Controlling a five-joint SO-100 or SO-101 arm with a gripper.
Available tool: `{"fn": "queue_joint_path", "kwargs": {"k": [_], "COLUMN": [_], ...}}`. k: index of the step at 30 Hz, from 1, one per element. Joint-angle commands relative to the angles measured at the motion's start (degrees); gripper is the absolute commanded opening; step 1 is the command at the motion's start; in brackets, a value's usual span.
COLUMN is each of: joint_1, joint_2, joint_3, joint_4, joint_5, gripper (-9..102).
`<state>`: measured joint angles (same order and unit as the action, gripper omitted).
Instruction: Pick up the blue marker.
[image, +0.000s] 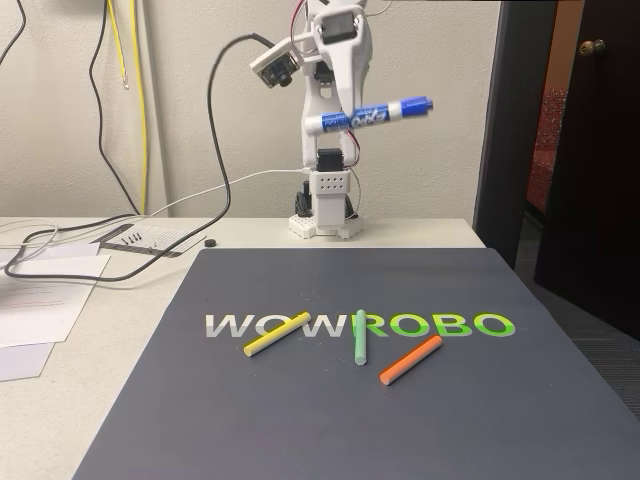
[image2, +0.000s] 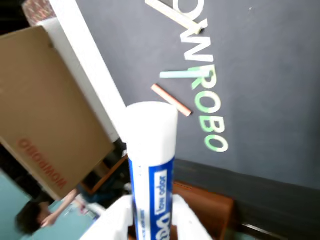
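The marker (image: 368, 117), a thick white barrel with a blue printed label and blue cap, hangs high above the counter, nearly level, cap end tilted slightly up toward the fixed view's right.

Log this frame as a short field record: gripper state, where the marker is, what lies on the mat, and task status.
gripper: gripper shut on the blue marker, raised high in front of the wall
blue marker: blue marker held roughly level in the fixed view, cap end toward the right, well clear of the mat; wrist view shows its white end sticking out from the fingers
mat: dark mat printed WOWROBO
on mat: yellow stick, green stick, orange stick, all lying flat, apart from each other
task status: marker lifted
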<state>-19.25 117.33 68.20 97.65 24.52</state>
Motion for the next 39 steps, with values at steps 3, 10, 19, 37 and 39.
{"fn": "queue_joint_path", "kwargs": {"k": [3,10,19,37,39], "joint_1": [-1.1,-1.1,1.1,8.4,8.9], "joint_2": [13.0,30.7,45.3,59.9,62.2], "joint_3": [16.3,45.4,67.5,81.5,83.1], "joint_4": [-10.0,-27.0,-37.0,-41.0,-41.4], "joint_5": [1.3,0.2,-6.4,-15.9,-16.1], "gripper": [0,0,0,0,0]}}
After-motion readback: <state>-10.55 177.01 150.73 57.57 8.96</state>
